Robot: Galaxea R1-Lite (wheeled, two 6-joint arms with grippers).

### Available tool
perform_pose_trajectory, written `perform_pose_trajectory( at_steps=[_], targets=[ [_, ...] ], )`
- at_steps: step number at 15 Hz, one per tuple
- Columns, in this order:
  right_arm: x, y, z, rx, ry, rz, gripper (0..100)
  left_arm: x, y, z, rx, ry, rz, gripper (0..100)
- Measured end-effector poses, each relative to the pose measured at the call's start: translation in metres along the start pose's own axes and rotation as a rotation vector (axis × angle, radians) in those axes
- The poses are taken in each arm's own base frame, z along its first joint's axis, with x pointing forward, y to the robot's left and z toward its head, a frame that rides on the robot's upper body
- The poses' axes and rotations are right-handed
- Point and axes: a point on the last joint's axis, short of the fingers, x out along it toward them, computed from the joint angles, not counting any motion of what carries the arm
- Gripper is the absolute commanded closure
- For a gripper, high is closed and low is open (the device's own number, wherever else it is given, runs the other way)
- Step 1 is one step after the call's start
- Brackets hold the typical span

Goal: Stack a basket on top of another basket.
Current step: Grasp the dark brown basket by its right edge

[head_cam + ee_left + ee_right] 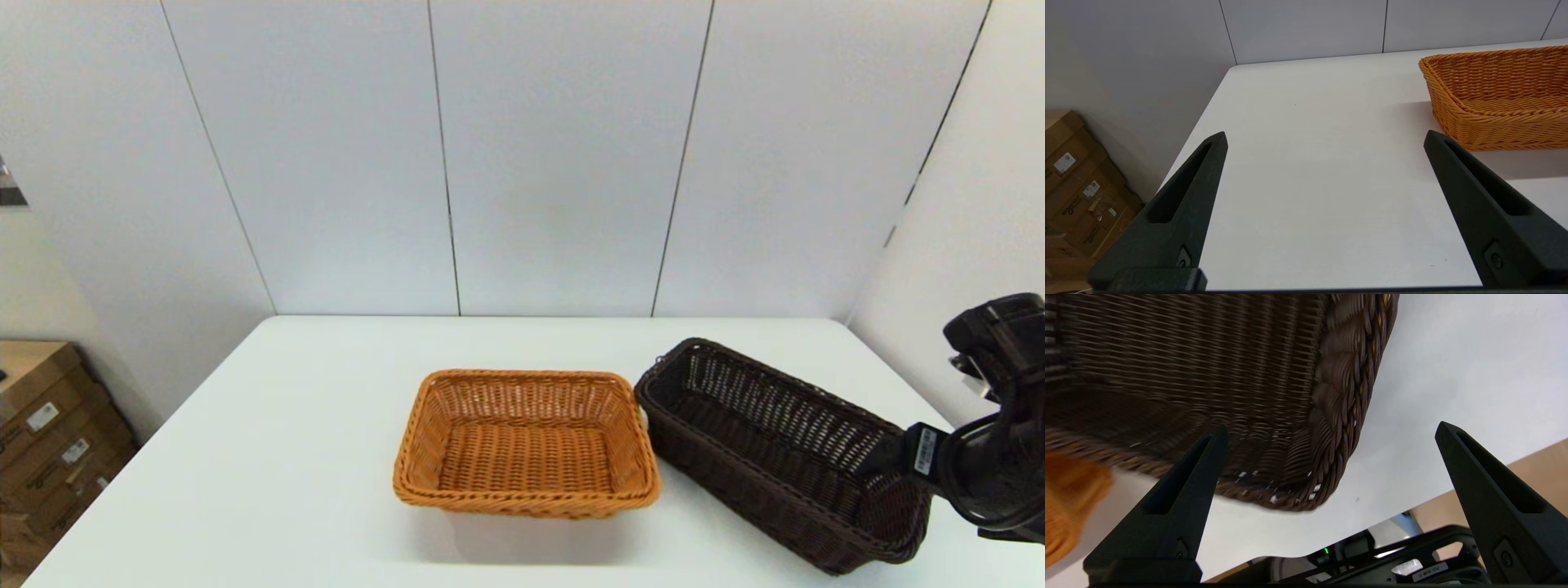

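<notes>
Nearest lay the dark basket (pixel 775 449) on the worktop (pixel 286 457), beside the orange basket (pixel 526 441). Right gripper (pixel 1331 428) hovered at its end, fingers spread, empty; closing on the rim looked next. Left gripper (pixel 1325 136) idled open.

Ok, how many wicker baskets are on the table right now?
2: the orange-tan basket sits mid-table; the dark brown basket lies just to its right, by the open right gripper.

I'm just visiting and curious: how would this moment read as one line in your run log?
right gripper open at dark brown basket rim | orange-tan basket beside it, unstacked | left gripper open, idle over table
</notes>
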Motion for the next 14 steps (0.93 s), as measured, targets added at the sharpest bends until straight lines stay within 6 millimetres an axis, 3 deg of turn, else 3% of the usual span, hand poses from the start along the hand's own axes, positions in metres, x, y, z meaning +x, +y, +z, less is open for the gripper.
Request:
perform_pose_trajectory(
  at_steps=[7,14],
  targets=[
    [0.048,0.007,0.001,0.021,0.119,-0.166,0,0.000,0.000,0.000,0.000,0.000,0.000,0],
    [0.067,0.010,0.002,0.047,0.170,-0.206,0,0.000,0.000,0.000,-0.001,0.000,0.001,0]
  ],
)
